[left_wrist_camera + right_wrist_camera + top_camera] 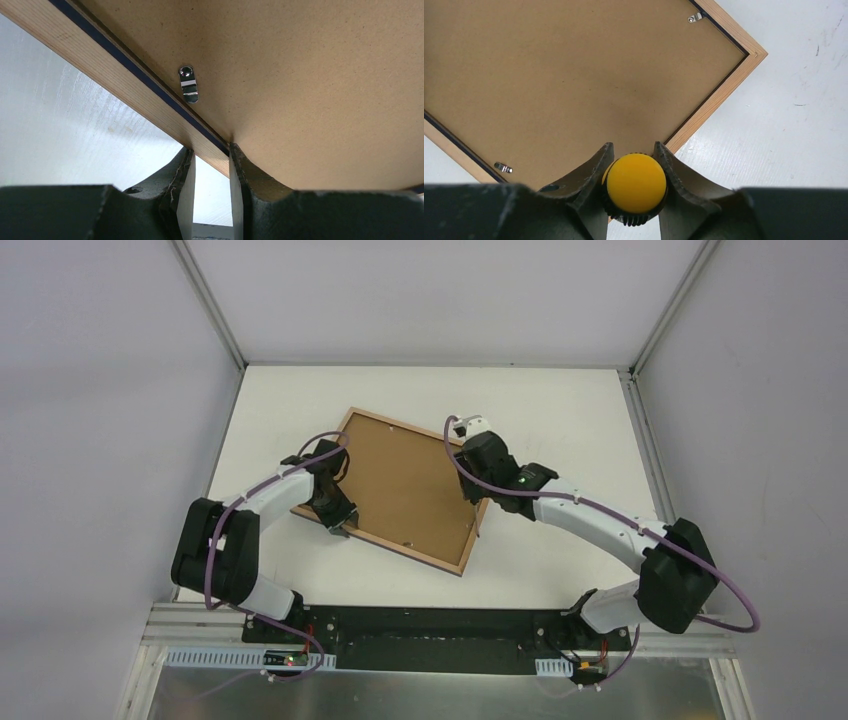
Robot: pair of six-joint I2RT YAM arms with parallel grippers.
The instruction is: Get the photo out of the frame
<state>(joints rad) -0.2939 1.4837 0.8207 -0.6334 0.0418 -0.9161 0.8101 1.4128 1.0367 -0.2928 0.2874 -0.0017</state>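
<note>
The white table (pixel 560 410) bears the frame (pixel 100 62), which lies face down near its middle, turned at an angle, brown backing board (pixel 400 480) up. The left gripper (pixel 210 150) is nearly closed and pinches the frame's rim on the near side: one finger against the wooden outer edge, the other on the board just inside. The right gripper (pixel 633 147), over the right-hand rim, is part-closed around a yellow knob (pixel 636 182) with a black ribbed collar. Whatever lies below the knob is hidden between the fingers. The frame's front is out of sight. A small metal clip (pixel 188 84) sits at the board's edge.
</note>
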